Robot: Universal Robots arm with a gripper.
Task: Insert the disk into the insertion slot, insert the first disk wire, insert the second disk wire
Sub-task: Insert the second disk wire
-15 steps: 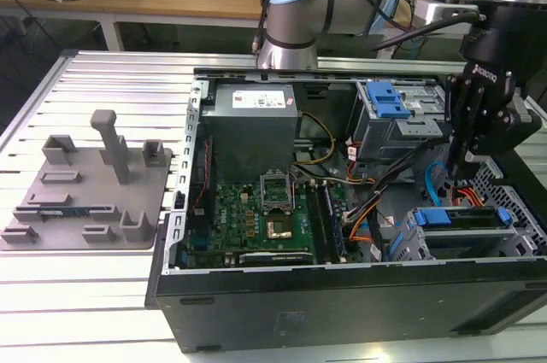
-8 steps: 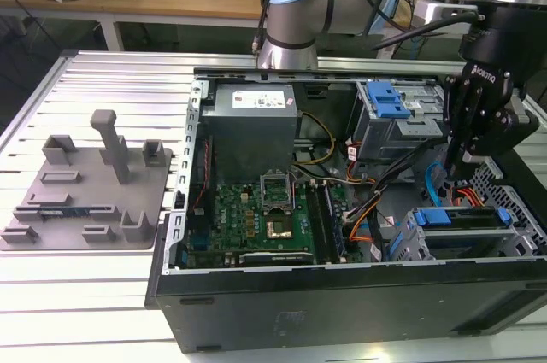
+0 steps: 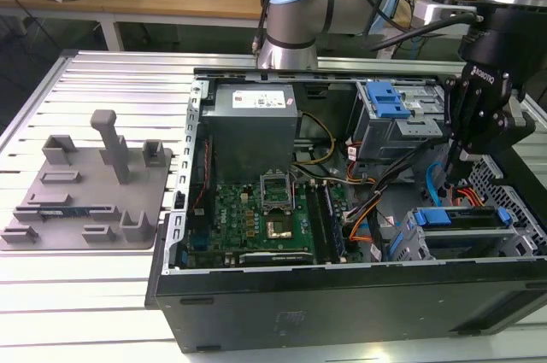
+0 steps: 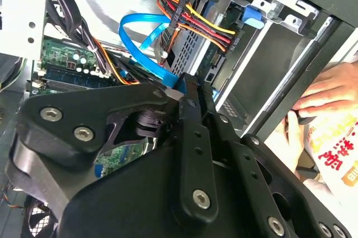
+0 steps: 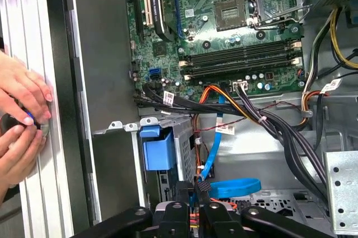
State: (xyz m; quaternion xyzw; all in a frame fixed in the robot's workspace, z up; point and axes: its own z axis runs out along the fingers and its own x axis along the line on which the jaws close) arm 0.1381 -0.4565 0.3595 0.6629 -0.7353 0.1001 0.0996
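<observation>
**Exterior view: disk seated, fingers on a wire plug beside the cage**

- Open computer case (image 3: 282, 316) lies on its side on the slatted table (image 3: 102, 295). That leaves the drive bays reachable from above.
- Gripper (image 3: 466, 156) hangs inside the case at the exterior view's right, just above the insertion slot (image 3: 408, 242).
- The disk (image 3: 432, 217) sits in that slot. Its blue frame shows at both ends and the body between reads dark. I judge the first step done. Whether it is fully home I cannot tell.
- The other grey cage (image 3: 389, 102), with the blue latch tab, stands farther back and is untouched.
- First wrist view: the fingers (image 5: 190, 207) stand close together. They appear clamped on the black plug of a blue flat wire (image 5: 215, 143), which rises from the tips toward the motherboard (image 5: 235, 31). The grip is at the plug end, presumably so the plug can be steered to the drive's socket.
- Second wrist view: the gripper (image 4: 187, 84) points at the cage's back, with the red-yellow-black power wires (image 4: 196, 22) just beyond it.
- Hidden: the drive's sockets lie behind the gripper body in both wrist views. Plug-to-socket contact is not readable.
- A person's hands (image 5: 22, 115) handle a small dark object outside the case wall, cut off at the frame edge.
</observation>
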